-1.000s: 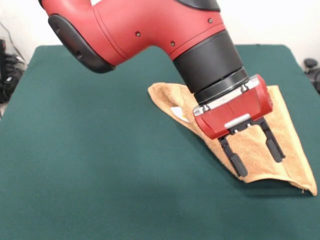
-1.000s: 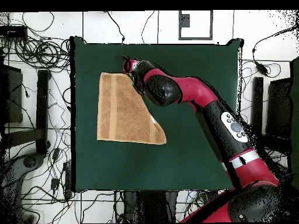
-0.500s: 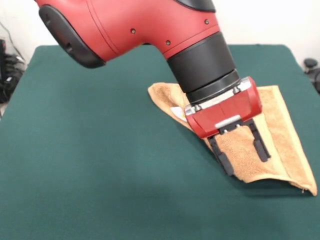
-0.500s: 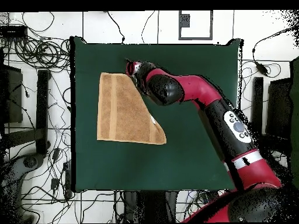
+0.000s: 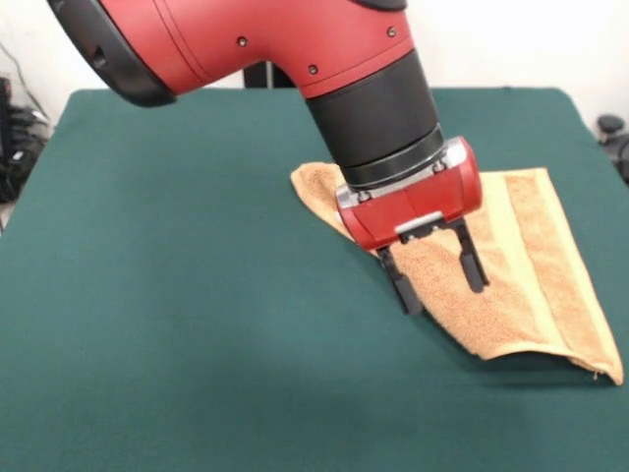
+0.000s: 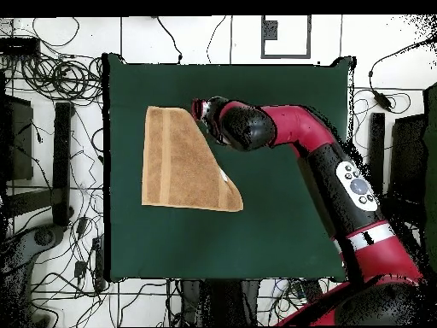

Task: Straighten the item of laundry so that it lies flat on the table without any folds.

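One gripper [image 5: 439, 279], fingers spread and empty, has slid along the towel [image 5: 511, 275] toward its diagonal fold; the towel lies with one corner folded over on the worktop [image 5: 177, 324].

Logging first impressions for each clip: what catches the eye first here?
The big red arm fills the top of the front view, its open hand poised over the slanted folded edge of a tan towel. The towel lies with one corner folded over on the green table.
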Motion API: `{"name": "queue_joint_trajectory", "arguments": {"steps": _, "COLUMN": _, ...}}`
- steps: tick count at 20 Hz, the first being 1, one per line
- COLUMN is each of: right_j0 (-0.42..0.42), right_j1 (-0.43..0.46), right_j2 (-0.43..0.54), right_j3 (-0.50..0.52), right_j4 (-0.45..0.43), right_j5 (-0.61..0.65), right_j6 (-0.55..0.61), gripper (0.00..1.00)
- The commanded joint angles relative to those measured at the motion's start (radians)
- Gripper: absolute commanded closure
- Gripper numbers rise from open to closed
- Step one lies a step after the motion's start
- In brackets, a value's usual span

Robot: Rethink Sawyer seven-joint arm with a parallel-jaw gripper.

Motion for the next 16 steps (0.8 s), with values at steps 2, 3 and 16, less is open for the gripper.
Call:
{"name": "queue_joint_trajectory", "arguments": {"steps": 2, "right_j0": 0.034, "right_j1": 0.048, "right_j2": -0.032, "right_j3": -0.080, "right_j4": -0.045, "right_j5": 0.201, "right_j6": -0.433, "gripper": 0.00}}
{"name": "queue_joint_trajectory", "arguments": {"steps": 3, "right_j0": 0.036, "right_j1": 0.057, "right_j2": -0.025, "right_j3": -0.087, "right_j4": -0.044, "right_j5": 0.204, "right_j6": -0.444, "gripper": 0.00}}
{"name": "queue_joint_trajectory", "arguments": {"steps": 16, "right_j0": 0.049, "right_j1": 0.094, "right_j2": -0.038, "right_j3": -0.071, "right_j4": -0.044, "right_j5": 0.165, "right_j6": -0.448, "gripper": 0.00}}
